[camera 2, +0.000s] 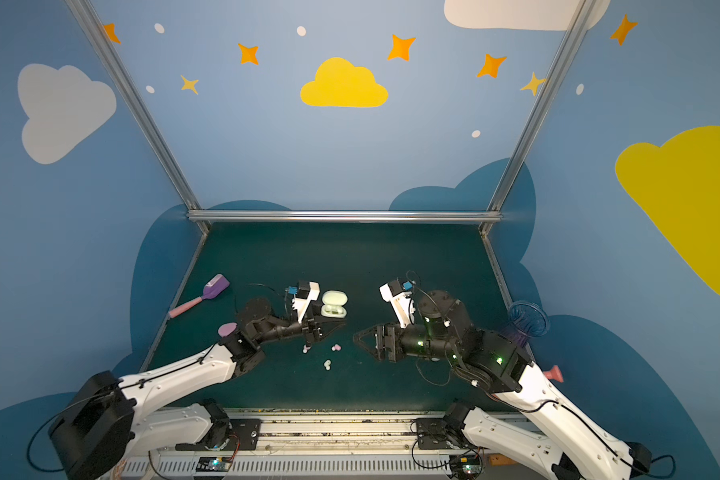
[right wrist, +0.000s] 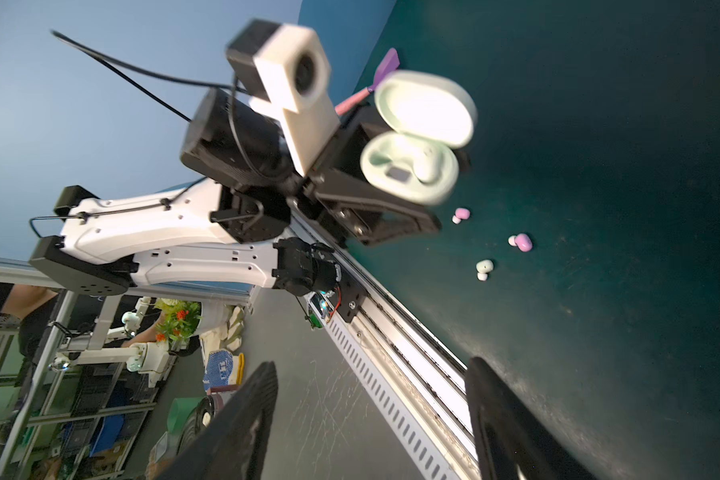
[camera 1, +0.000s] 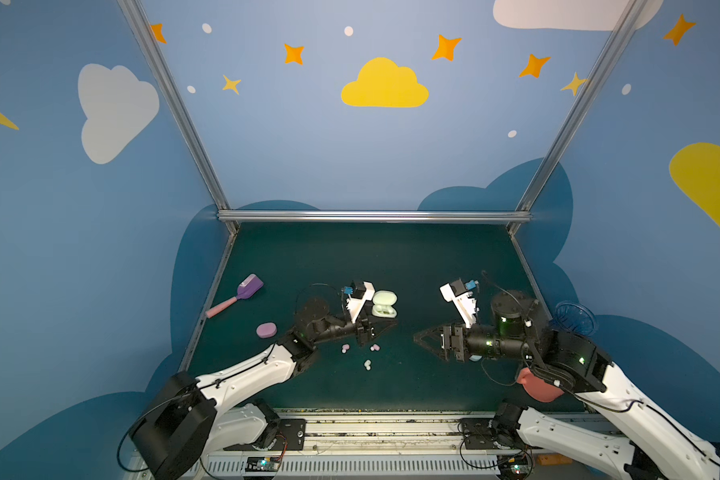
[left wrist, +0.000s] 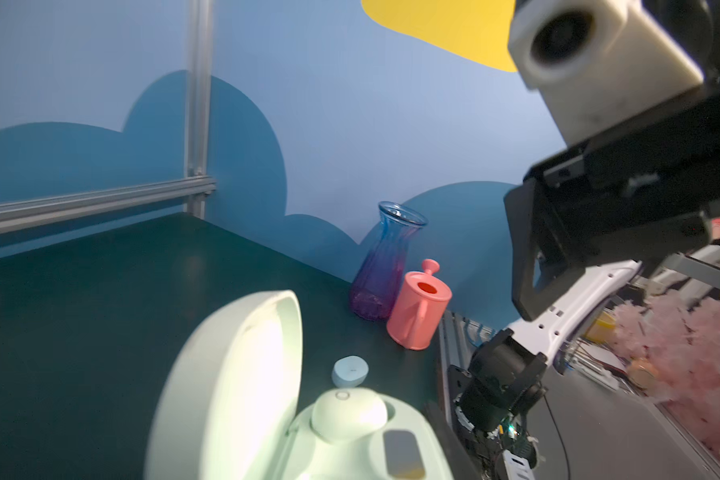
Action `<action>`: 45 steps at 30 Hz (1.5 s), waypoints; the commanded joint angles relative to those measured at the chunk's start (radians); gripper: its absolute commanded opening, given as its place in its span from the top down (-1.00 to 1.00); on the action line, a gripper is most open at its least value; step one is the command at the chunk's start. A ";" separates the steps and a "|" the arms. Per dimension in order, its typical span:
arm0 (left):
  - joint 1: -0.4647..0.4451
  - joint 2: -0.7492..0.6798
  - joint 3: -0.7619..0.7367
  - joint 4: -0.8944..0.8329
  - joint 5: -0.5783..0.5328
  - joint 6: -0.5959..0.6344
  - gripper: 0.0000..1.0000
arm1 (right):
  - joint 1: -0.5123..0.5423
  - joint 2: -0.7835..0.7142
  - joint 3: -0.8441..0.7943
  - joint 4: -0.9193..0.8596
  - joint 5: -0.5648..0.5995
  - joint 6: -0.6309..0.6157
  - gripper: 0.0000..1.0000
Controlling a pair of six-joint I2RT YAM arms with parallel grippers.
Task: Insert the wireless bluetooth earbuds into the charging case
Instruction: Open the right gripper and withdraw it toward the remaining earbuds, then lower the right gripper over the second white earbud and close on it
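Near the middle of the dark green tabletop [camera 1: 350, 257], the left gripper [camera 1: 385, 326] points toward 3 o'clock. Its jaws are drawn in on the base of the mint charging case [camera 1: 384, 305], whose lid stands swung open. In the left wrist view the case fills the foreground, with a seated mint earbud [left wrist: 348, 411] resting in one of its sockets; the right wrist view shows the same. Three more earbuds lie loose on the tabletop at about 6 o'clock of the case, none touching another. The first pink earbud [camera 1: 345, 348] is just at 6 o'clock of the left gripper's body, the second pink earbud [camera 1: 375, 347] is at 3 o'clock of the first, and the loose whitish-mint earbud [camera 1: 367, 365] is nearer the front edge. The right gripper [camera 1: 418, 337] faces the left one from 3 o'clock across a gap, turned on its side, its jaws spread wide with nothing between them. A closed pale blue case [left wrist: 350, 371] lies beyond the mint case in the left wrist view. A closed lilac case [camera 1: 266, 330] sits at 9 o'clock of the left gripper, and a purple scoop [camera 1: 235, 296] lies at 10 o'clock. A blue-purple glass vase [left wrist: 385, 257] and a pink watering can [left wrist: 418, 313] stand just beside each other at the 3 o'clock edge.
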 commanded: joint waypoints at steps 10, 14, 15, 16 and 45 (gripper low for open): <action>0.183 -0.278 0.007 -0.331 -0.090 -0.016 0.83 | 0.068 0.307 -0.144 0.108 0.102 0.168 -0.48; 0.190 -0.337 0.005 -0.413 -0.098 -0.030 0.82 | 0.069 0.436 -0.170 0.201 0.091 0.291 -0.48; 0.191 -0.359 0.000 -0.429 -0.106 -0.038 0.82 | 0.068 0.470 -0.170 0.219 0.088 0.320 -0.48; 0.191 -0.381 -0.007 -0.446 -0.120 -0.052 0.81 | 0.070 0.501 -0.169 0.246 0.083 0.340 -0.48; 0.195 -0.623 -0.005 -0.690 -0.229 -0.046 0.79 | 0.113 1.103 0.276 -0.064 0.130 0.524 0.06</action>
